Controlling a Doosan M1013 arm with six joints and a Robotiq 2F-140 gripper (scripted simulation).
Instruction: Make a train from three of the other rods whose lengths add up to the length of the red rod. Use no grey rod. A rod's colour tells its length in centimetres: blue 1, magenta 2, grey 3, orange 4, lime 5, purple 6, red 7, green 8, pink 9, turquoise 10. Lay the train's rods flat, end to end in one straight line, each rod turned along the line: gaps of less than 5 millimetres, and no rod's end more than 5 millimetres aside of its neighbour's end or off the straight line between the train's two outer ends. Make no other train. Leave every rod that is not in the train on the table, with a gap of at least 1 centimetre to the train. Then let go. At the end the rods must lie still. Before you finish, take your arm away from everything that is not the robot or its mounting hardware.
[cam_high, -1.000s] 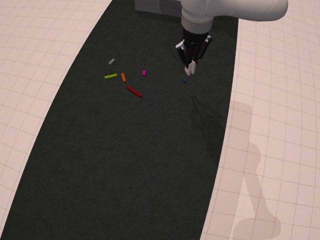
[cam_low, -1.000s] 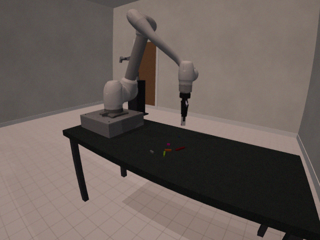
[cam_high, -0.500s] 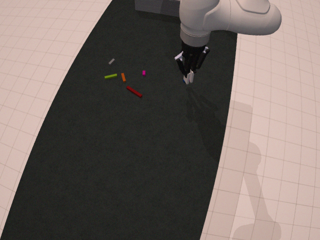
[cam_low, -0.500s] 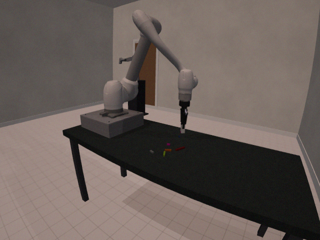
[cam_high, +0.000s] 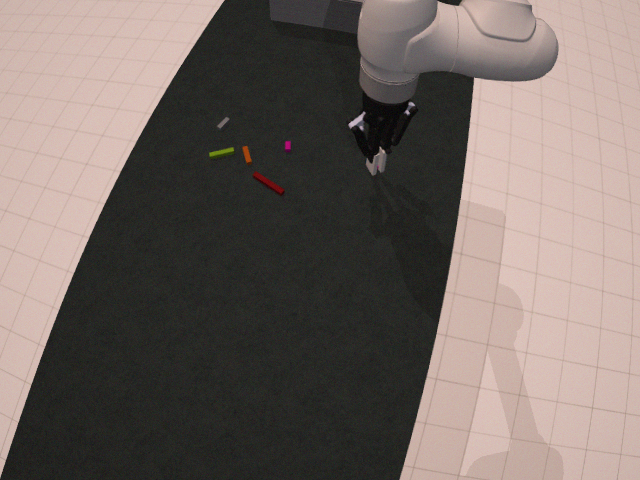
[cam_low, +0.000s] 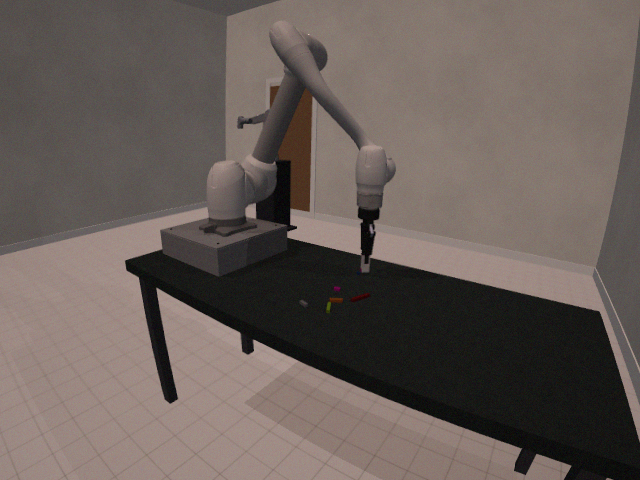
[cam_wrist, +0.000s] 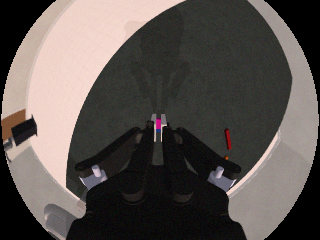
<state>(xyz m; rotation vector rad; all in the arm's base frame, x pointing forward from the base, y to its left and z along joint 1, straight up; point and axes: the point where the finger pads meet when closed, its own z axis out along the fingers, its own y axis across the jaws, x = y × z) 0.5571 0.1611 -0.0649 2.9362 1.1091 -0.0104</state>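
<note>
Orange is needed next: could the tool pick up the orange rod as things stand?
Probably not yet: the tool is shut on a magenta rod. The orange rod itself lies apart from its neighbours, open from above.

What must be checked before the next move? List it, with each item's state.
1. Gripper shut on the magenta rod: ok.
2. Held rod resting flat on the table: cannot tell; the fingers hide its underside.
3. Blue rod lined up with the held rod: cannot tell; only a little of it shows between the fingers in the wrist view.
4. Orange rod free to pick, apart from the lime rod and red rod: ok.
5. Grey rod well away from the gripper: ok.
</note>
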